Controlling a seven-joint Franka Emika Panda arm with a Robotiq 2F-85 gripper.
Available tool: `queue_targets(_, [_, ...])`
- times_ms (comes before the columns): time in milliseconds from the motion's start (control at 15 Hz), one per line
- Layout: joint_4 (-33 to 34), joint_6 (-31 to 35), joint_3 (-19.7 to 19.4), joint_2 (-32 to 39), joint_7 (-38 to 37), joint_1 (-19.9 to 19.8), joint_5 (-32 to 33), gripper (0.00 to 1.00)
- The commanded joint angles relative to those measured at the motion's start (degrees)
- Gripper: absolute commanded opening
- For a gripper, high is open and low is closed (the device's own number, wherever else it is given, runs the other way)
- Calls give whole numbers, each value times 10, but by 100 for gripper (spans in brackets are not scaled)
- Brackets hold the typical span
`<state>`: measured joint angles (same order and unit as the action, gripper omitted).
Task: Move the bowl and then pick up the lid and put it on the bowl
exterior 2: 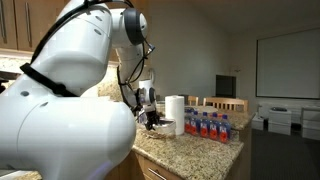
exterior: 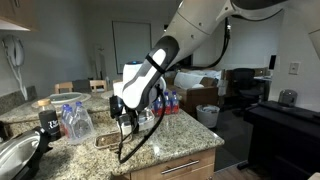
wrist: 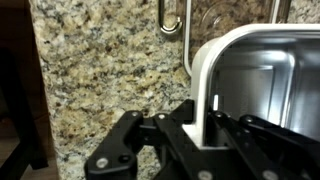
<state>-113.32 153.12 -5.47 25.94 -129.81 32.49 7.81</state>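
In the wrist view the bowl (wrist: pixel 205 70) is a whitish rectangular container with rounded corners, held just above the granite counter (wrist: pixel 100 70). My gripper (wrist: pixel 192 128) straddles its near wall, one finger outside and one inside, and both press on the wall. In an exterior view the gripper (exterior: pixel 126 120) is low over the counter. A flat rectangular shape (exterior: pixel 107 140) lies beside it there; I cannot tell whether it is the lid. The lid most likely shows at the top of the wrist view.
A clear plastic bottle (exterior: pixel 76 122) and a large metal bowl (exterior: pixel 14 156) stand on the counter. A paper towel roll (exterior 2: pixel 175 113) and a row of small bottles (exterior 2: pixel 212 125) stand behind the gripper. A metal loop (wrist: pixel 172 18) lies beyond the bowl.
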Motion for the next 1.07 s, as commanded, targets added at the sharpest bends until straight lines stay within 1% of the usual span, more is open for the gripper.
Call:
queue_targets(0, [-62, 6, 16, -54, 14, -35, 22, 5])
queue_targets(133, [-83, 10, 17, -69, 24, -53, 34, 6])
queue_targets(333, [-110, 19, 24, -88, 62, -84, 43, 5])
queue_targets(600, [-142, 52, 33, -105, 138, -123, 44, 5])
queue_targets(733, [-168, 86, 33, -118, 164, -140, 31, 5])
queue_targets(933, [-220, 129, 40, -143, 181, -169, -9, 5])
queue_targets(1000, [-236, 133, 47, -152, 186, -178, -27, 5])
